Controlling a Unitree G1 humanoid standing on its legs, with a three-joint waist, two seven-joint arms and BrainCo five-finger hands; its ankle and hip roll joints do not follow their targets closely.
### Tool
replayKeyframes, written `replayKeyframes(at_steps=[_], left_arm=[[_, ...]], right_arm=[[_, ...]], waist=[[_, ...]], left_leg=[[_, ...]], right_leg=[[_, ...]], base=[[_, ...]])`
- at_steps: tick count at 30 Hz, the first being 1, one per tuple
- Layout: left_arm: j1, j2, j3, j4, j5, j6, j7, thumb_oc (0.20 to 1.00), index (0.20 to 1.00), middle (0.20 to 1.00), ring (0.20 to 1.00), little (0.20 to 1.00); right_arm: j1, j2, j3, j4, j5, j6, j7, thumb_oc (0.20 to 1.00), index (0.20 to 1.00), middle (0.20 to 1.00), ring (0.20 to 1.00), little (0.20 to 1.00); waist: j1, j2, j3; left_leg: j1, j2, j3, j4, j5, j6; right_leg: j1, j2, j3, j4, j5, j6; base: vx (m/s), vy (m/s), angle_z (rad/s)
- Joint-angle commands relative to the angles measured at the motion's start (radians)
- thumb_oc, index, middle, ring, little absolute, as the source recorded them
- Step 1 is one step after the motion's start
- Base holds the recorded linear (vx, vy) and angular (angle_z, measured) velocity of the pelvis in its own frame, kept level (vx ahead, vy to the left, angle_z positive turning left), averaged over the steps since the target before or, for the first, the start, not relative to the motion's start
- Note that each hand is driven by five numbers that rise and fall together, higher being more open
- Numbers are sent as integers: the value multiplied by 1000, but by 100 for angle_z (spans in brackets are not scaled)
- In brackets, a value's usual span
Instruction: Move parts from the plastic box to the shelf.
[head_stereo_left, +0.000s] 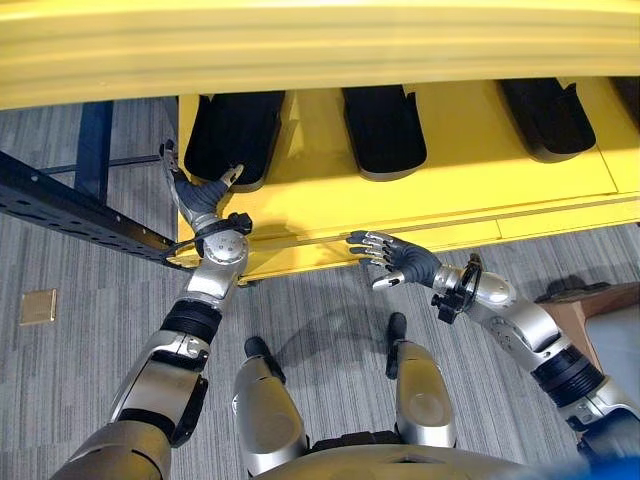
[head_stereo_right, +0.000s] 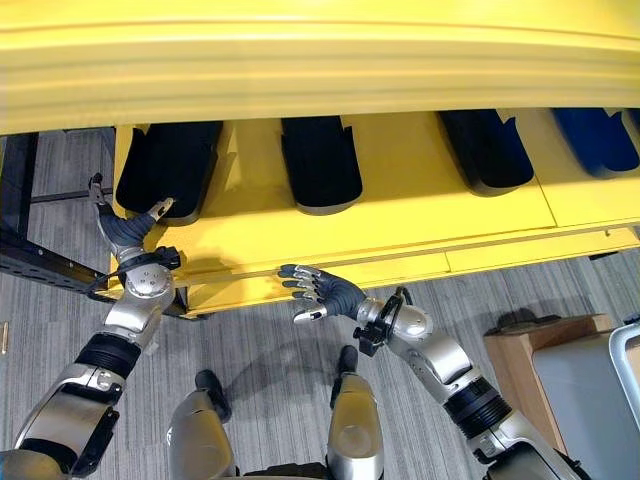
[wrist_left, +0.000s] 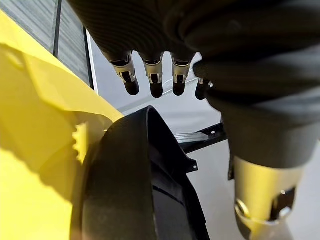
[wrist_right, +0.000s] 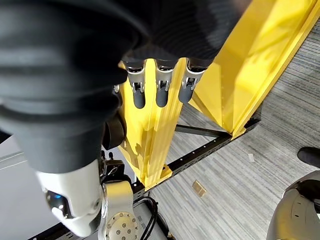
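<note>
Grey striped carpet floor (head_stereo_left: 90, 330) runs beneath a large yellow metal shelf (head_stereo_left: 470, 160), whose flat deck carries a row of black moulded plastic parts. Taking the shelf as landmark: one black part (head_stereo_left: 232, 135) lies at its left end, a second black part (head_stereo_left: 383, 130) sits near its middle, a third black part (head_stereo_left: 547, 118) lies further right, and a fourth black moulded part (head_stereo_right: 596, 138) rests beyond that toward the right end. A dark perforated metal rail (head_stereo_left: 70, 210) slants away from the shelf's left corner. A brown cardboard box (head_stereo_right: 545, 350) stands on the floor off the shelf's right front.

The robot's left hand (head_stereo_left: 200, 192) is raised at the shelf's left front corner, just beside the left-end black part; its fingers (wrist_left: 156, 75) are straight and released, holding nothing, with that part's curved rim close below them. The right hand (head_stereo_left: 400, 260) hovers at the shelf's front edge, near its middle, fingers (wrist_right: 162, 82) extended and spread, grasping nothing.
</note>
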Motion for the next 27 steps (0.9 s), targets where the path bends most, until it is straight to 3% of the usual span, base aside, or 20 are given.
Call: replayKeyframes(at_steps=[1,3,11,27], left_arm=[[-56,31,-10,9,-25,-83,-73,1000,1000,1000,1000,1000],[-56,22,-27,0,-20,-100,-120,1000,1000,1000,1000,1000],[-40,0,-59,-3,12,-106,-126,1000,1000,1000,1000,1000],[-14,-52,-54,3,-5,-91,-31,1000,1000,1000,1000,1000]], right_arm=[[-35,15,-12,-45,2,-37,7,1000,1000,1000,1000,1000],[-35,18,-20,-45,3,-32,10,1000,1000,1000,1000,1000],[-34,30,-16,-27,-11,-53,15,1000,1000,1000,1000,1000],[-38,60,-18,-27,-21,-56,-15,1000,1000,1000,1000,1000]], waist=[[9,-13,-15],[8,-14,-15],[9,-18,-11],[22,-24,-1]], left_leg=[[-18,-4,8,37,12,24],[-18,-5,11,38,9,27],[-23,-10,11,48,0,34],[-36,-8,-3,57,-5,33]], right_leg=[[14,-23,-67,115,-77,-24],[14,-22,-67,114,-77,-24],[13,-18,-63,114,-76,-25],[16,-17,-75,115,-78,-24]], base=[[0,0,0],[0,0,0],[0,0,0],[-1,-1,0]])
